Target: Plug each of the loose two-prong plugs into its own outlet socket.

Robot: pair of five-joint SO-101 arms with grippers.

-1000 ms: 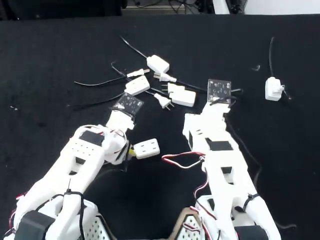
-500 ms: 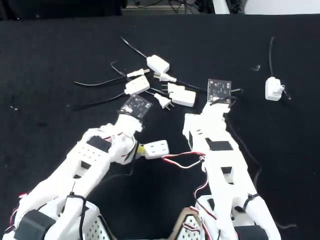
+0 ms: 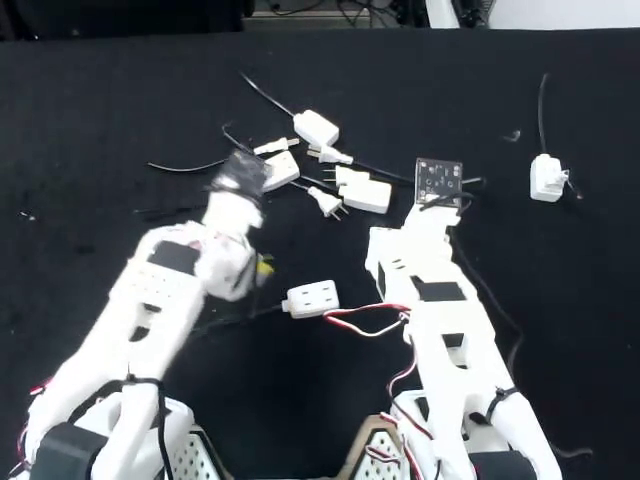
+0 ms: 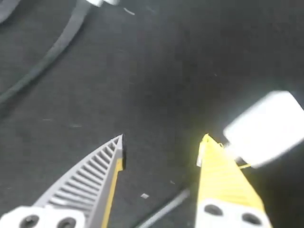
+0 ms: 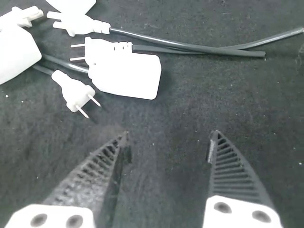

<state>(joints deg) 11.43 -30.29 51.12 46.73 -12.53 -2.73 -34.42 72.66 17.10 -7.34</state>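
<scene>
On black cloth (image 3: pixel 90 110), outlet socket (image 3: pixel 312 298) apart

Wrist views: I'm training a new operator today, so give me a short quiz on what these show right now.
1. True or false: the left gripper is shut.
2. The right gripper is: A open; B shut on a cable; C shut on an outlet.
3. How many prongs has the loose plug nearest the right gripper?
Key: 1 false; 2 A; 3 two.
</scene>
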